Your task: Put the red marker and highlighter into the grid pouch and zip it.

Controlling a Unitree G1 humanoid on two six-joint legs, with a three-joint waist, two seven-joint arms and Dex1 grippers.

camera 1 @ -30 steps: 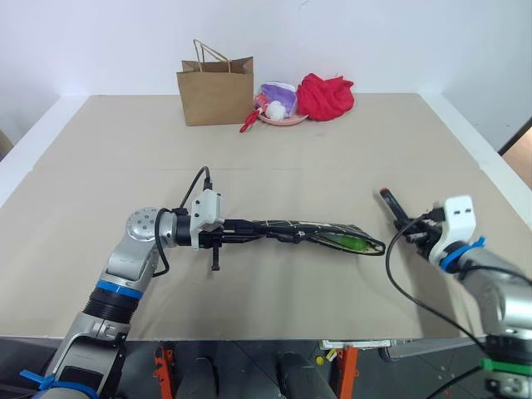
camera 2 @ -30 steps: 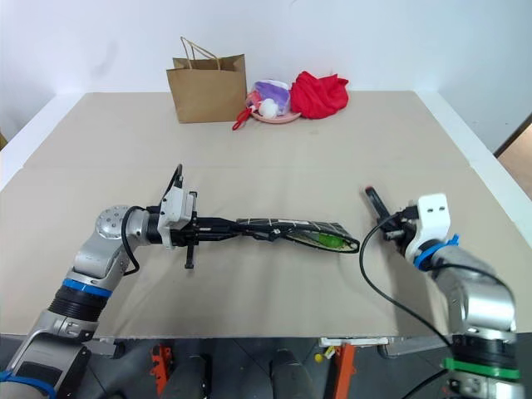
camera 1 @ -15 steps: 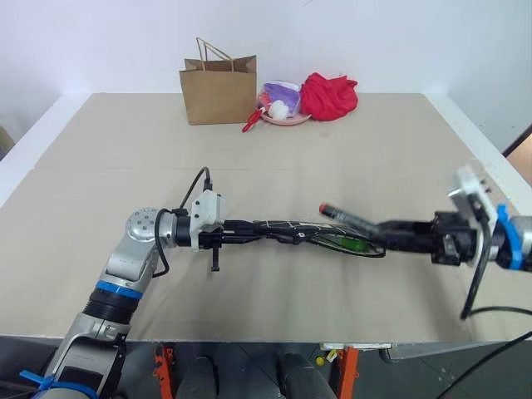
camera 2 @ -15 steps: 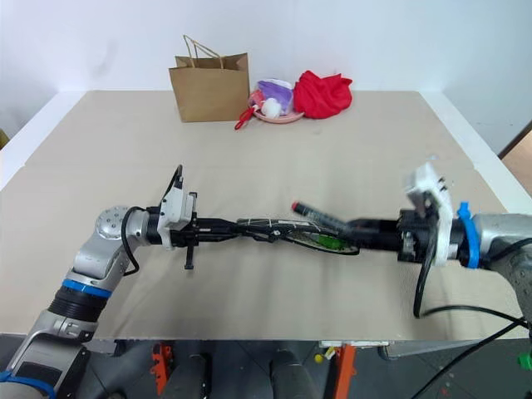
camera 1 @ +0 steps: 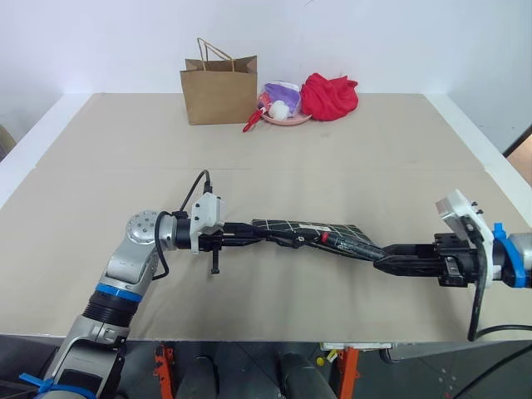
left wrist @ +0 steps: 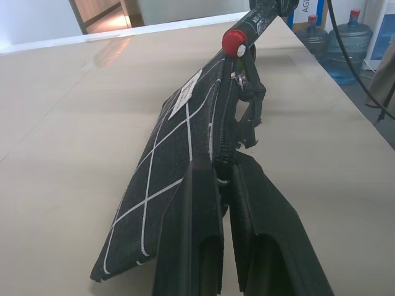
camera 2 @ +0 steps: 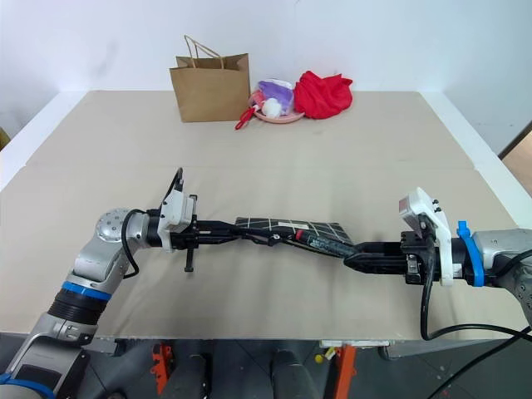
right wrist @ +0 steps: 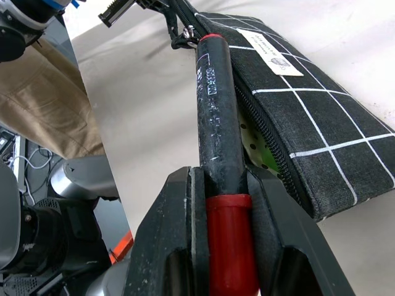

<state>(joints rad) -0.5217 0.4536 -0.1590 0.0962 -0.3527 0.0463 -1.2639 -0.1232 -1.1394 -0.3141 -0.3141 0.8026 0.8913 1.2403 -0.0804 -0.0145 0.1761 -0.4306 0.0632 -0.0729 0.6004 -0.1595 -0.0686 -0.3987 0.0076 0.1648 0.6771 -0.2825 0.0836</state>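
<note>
Left gripper: fingers pressed together on the zipper edge of the grid pouch, holding that end just above the table.
Grid pouch: black with white grid lines, stretched level between the two grippers; its zipper is open along the near edge, white label facing up.
Highlighter: a sliver of green shows inside the open pouch, beside the marker.
Red marker: lies along the pouch opening, its far end at the mouth near the zipper pull, its red cap gripped at the other end.
Right gripper: fingers clamped on the red marker, just right of the pouch.
</note>
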